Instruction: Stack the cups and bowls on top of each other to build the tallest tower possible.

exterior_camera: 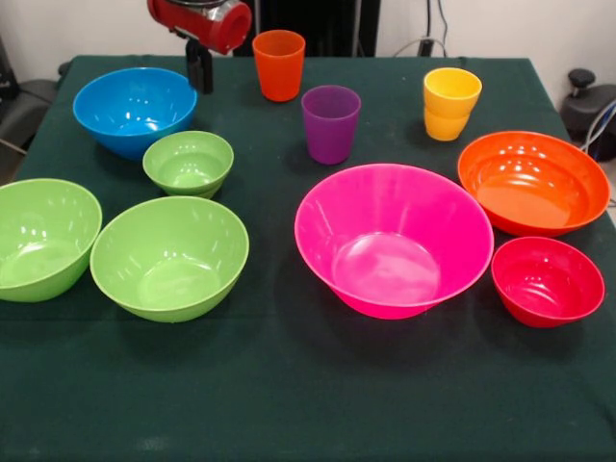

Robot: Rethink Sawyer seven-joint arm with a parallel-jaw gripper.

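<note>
We see the claw (200,69) hanging above the blue bowl's (134,111) far rim, the orange cup (279,64) just beside; we cannot tell its state.

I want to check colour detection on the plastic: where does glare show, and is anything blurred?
Front view: white glare patches sit inside the pink bowl, orange bowl and large green bowls; soft shadows fall beside them on the green cloth; the arm's hand looks slightly soft.

Bright, even overhead light; glare spots on glossy bowls (393,241); faint shadows.
</note>
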